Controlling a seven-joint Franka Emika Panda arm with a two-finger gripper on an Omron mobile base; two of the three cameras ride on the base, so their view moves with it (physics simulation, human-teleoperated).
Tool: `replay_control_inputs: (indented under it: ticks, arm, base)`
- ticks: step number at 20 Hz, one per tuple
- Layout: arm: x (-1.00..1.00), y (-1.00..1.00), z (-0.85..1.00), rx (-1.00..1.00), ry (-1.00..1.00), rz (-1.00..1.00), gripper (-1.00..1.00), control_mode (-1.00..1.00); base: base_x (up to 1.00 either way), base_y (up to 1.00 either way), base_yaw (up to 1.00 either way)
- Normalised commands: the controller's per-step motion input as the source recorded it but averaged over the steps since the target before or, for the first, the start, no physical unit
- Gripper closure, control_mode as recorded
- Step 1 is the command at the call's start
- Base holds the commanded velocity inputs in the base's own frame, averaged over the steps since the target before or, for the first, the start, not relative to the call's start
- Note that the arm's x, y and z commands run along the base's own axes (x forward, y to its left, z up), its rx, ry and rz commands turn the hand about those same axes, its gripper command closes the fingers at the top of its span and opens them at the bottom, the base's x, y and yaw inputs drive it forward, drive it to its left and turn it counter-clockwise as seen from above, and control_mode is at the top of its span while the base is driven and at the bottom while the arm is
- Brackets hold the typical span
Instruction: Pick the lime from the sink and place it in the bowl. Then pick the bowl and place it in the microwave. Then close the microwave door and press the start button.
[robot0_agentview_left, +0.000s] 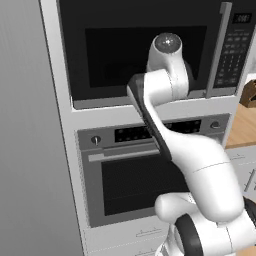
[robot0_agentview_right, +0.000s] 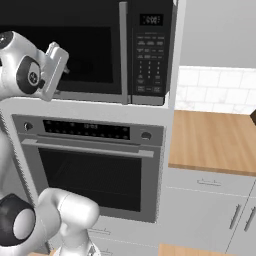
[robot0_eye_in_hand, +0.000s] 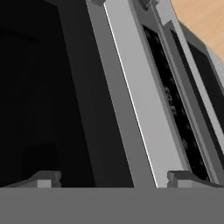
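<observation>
Nearest you, the white arm (robot0_agentview_left: 200, 165) rises in front of the wall oven (robot0_agentview_right: 95, 165) and bends up toward the microwave (robot0_agentview_left: 150, 50). The end effector (robot0_eye_in_hand: 113, 177) sits at the lower edge of the microwave door (robot0_agentview_right: 65, 50), its two tips spread wide apart with nothing between them. The microwave door lies flat against the cabinet front, shut, so you cannot see what the cavity holds. Its vertical silver handle (robot0_agentview_right: 123, 52) runs top to bottom just left of the keypad strip (robot0_agentview_right: 150, 55). The wall oven stands directly below the microwave, separated by a pale cabinet rail. To the right of the microwave, a wooden surface (robot0_agentview_right: 215, 140) extends beneath white tile.
</observation>
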Motion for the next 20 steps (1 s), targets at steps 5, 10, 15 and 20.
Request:
replay_control_inputs:
  ticks: [5,10,15,20]
  arm:
    - [0.65,0.00,0.00,0.18,0.00,0.26,-1.00,-1.00]
    - [-0.37,-0.30,0.00,0.14,-0.16,0.16,-1.00,-1.00]
    - [-1.00,-0.66,0.00,0.15,-0.29,0.10,-1.00,-1.00]
    - [-1.00,-0.73,0.00,0.18,-0.26,0.10,-1.00,-1.00]
  base:
    - [0.00,0.00,0.00]
    - [0.00,0.00,0.00]
    - [0.00,0.00,0.00]
    - [0.00,0.00,0.00]
